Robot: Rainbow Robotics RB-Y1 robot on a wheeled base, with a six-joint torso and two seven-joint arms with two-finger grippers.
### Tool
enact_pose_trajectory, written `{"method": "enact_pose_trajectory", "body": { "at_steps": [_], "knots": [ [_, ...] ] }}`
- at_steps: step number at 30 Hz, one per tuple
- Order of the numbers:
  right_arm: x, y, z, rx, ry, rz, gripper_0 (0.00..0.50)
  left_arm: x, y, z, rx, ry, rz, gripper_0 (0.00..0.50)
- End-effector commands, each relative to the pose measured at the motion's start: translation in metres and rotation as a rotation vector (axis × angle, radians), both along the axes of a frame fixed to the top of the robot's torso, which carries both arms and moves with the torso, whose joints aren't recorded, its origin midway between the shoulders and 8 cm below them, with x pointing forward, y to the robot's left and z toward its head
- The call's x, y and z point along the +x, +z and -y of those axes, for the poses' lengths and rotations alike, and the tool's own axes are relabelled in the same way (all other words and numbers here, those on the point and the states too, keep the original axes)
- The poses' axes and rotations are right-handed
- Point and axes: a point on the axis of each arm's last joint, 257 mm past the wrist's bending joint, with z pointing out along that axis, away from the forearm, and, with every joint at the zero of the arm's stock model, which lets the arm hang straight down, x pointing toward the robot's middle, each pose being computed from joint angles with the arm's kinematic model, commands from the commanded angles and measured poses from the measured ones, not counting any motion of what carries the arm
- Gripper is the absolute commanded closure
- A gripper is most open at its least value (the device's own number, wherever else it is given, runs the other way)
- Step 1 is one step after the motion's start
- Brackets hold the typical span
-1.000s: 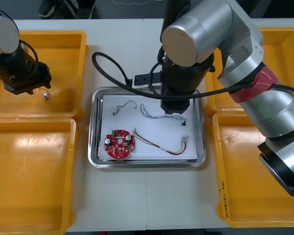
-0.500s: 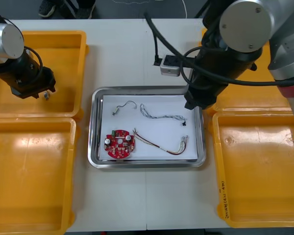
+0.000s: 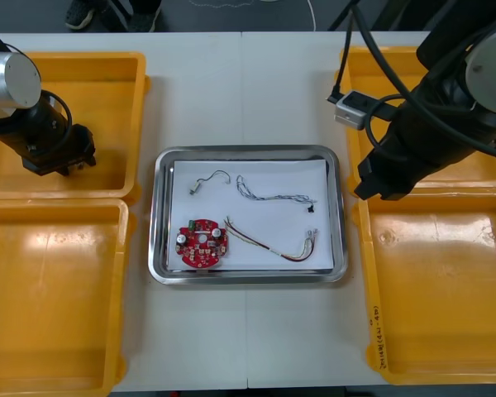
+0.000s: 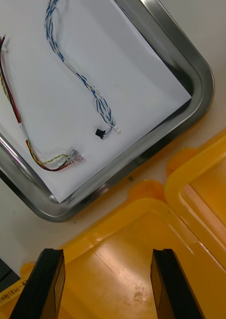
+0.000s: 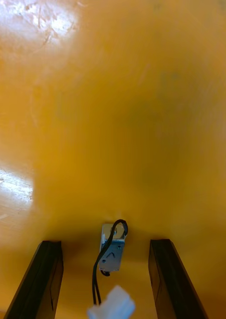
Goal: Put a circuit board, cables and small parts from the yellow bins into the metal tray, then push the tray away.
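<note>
Red circuit board (image 3: 202,243) and cables (image 4: 88,85) lie in the metal tray (image 3: 246,151); left end effector (image 5: 105,244), open, straddles a small metal part (image 5: 113,250) in the 10 o'clock bin (image 3: 83,56), right end effector (image 4: 107,251) open at 3 o'clock; push pending.

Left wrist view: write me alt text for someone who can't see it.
The left gripper, its black fingers open, straddles a small metal part without touching it, on the floor of a yellow bin. A black cable leads from the part toward a white connector nearer the fingers' base.
</note>
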Motion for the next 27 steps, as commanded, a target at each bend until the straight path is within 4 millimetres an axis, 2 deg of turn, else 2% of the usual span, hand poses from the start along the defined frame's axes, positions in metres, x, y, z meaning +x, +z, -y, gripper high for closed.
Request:
{"method": "enact_pose_trajectory", "body": {
  "at_steps": [1, 6, 7, 9, 10, 12, 13, 21, 27],
  "knots": [
    [-0.005, 0.011, 0.034, 0.017, -0.104, 0.02, 0.0, 0.016, 0.029, -0.001, 0.05, -0.093, 0.054, 0.0],
    [-0.009, 0.009, 0.046, 0.052, -0.218, 0.018, 0.0, 0.016, 0.026, -0.001, 0.049, -0.095, 0.052, 0.0],
    [-0.009, 0.009, 0.047, 0.056, -0.228, 0.023, 0.0, 0.016, 0.026, -0.001, 0.05, -0.095, 0.052, 0.016],
    [-0.008, 0.007, 0.054, 0.057, -0.285, 0.038, 0.0, 0.016, 0.026, -0.001, 0.052, -0.098, 0.052, 0.297],
    [-0.008, 0.006, 0.059, 0.057, -0.313, 0.045, 0.0, 0.016, 0.026, -0.001, 0.054, -0.099, 0.052, 0.412],
    [-0.008, 0.003, 0.065, 0.06, -0.357, 0.053, 0.0, 0.016, 0.025, -0.001, 0.057, -0.102, 0.052, 0.477],
    [-0.009, 0.0, 0.071, 0.061, -0.382, 0.055, 0.0, 0.016, 0.025, -0.003, 0.062, -0.1, 0.052, 0.495],
    [-0.004, -0.006, 0.093, 0.105, -0.501, 0.072, 0.0, 0.016, 0.026, -0.001, 0.063, -0.104, 0.05, 0.5],
    [-0.003, -0.008, 0.114, 0.138, -0.588, 0.083, 0.0, 0.011, 0.045, 0.002, 0.08, -0.121, 0.05, 0.5]
  ]
}}
